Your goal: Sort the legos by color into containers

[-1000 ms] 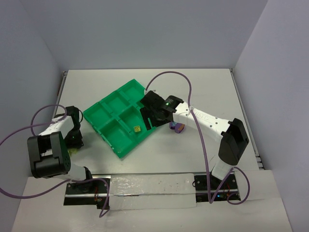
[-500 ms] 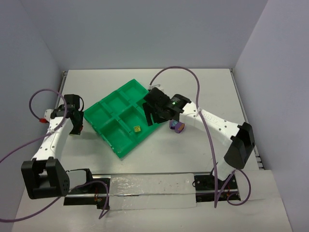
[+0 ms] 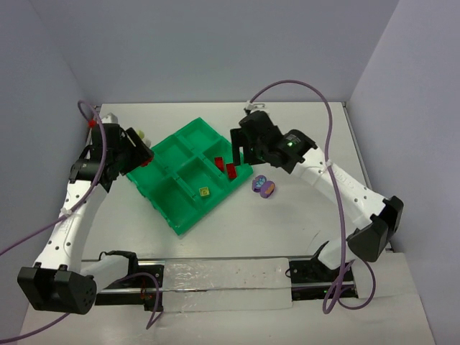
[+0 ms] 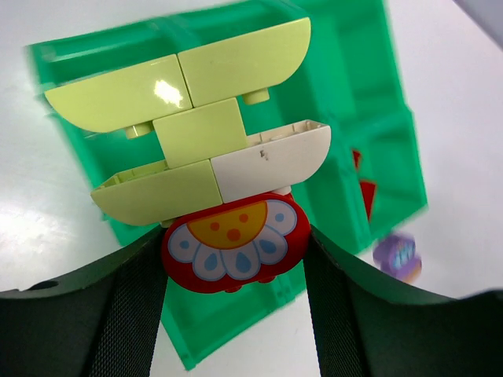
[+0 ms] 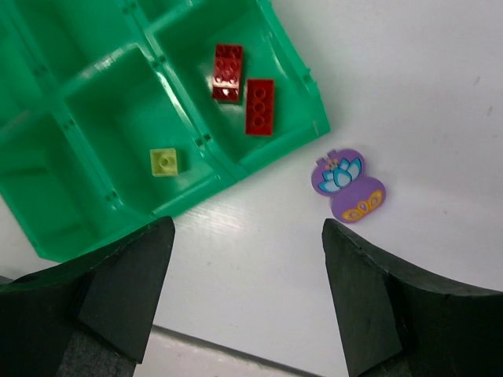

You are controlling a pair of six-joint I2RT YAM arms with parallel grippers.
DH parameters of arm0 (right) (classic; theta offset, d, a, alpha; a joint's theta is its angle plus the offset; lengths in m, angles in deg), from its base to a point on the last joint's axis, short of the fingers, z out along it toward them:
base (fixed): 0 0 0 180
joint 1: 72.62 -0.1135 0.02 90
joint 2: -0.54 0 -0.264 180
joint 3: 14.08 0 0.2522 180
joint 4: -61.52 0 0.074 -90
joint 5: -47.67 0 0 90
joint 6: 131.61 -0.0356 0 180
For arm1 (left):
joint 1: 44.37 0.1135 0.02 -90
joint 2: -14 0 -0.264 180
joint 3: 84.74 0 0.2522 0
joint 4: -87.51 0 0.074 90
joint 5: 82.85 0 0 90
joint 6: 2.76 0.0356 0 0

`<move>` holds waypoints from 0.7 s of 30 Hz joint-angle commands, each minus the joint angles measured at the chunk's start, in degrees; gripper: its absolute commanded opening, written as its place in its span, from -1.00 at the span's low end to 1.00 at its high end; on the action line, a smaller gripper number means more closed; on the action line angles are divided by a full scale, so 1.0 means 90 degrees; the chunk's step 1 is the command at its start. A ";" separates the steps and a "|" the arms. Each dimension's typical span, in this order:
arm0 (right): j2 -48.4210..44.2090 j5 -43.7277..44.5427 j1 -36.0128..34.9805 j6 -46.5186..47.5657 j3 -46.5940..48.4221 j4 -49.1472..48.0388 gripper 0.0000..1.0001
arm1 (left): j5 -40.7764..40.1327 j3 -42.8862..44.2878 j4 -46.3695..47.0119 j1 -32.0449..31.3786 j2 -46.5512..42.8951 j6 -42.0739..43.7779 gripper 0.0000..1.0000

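My left gripper [image 4: 233, 263] is shut on a red flower-print lego [image 4: 233, 242] with pale yellow-green and white curved bricks [image 4: 189, 118] stuck on top. It holds this cluster above the left edge of the green tray [image 3: 159, 171]. My right gripper [image 5: 247, 290] is open and empty, above the table just off the tray's right corner [image 5: 275, 149]. Two red bricks [image 5: 244, 90] lie in the tray's right compartment. A small yellow-green brick [image 5: 163, 161] lies in the compartment beside it. A purple lego [image 5: 347, 184] lies on the table right of the tray.
The tray sits diagonally mid-table, its other compartments [image 3: 172, 152] showing only green floor. The purple lego [image 3: 263, 186] lies close to the tray's right corner. White walls close in the table on the left, back and right.
My left arm has lifted and swung from the table's left side up to the tray's left edge with the cluster. My right gripper has drawn back from the right compartment, where red bricks now show.
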 commanded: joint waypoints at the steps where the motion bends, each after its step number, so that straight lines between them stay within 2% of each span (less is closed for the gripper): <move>1: -0.0694 -0.1012 0.0748 -0.0112 -0.0200 -0.0652 0.66 | 0.1808 0.0425 0.0613 -0.0237 0.0021 0.1330 -1.00; 6: -0.0749 -0.1972 0.1247 -0.0404 -0.0352 -0.1112 0.67 | 0.2318 0.0542 0.0642 -0.0613 0.0270 0.1727 -1.00; 7: -0.0664 -0.2458 0.1341 -0.0473 -0.0352 -0.1232 0.67 | 0.2498 0.0593 0.0651 -0.0724 0.0364 0.1847 -0.99; 9: -0.0601 -0.2705 0.1416 -0.0600 -0.0359 -0.1406 0.67 | 0.2655 0.0659 0.0681 -0.0877 0.0419 0.1959 -0.99; 15: -0.0190 -0.4472 0.1467 -0.1217 -0.0422 -0.2400 0.66 | 0.2940 0.0739 0.0896 -0.1435 0.0475 0.2294 -0.99; 21: -0.0006 -0.4941 0.1408 -0.1745 -0.0892 -0.3419 0.66 | 0.2777 0.0792 0.0949 -0.2156 0.0687 0.2484 -1.00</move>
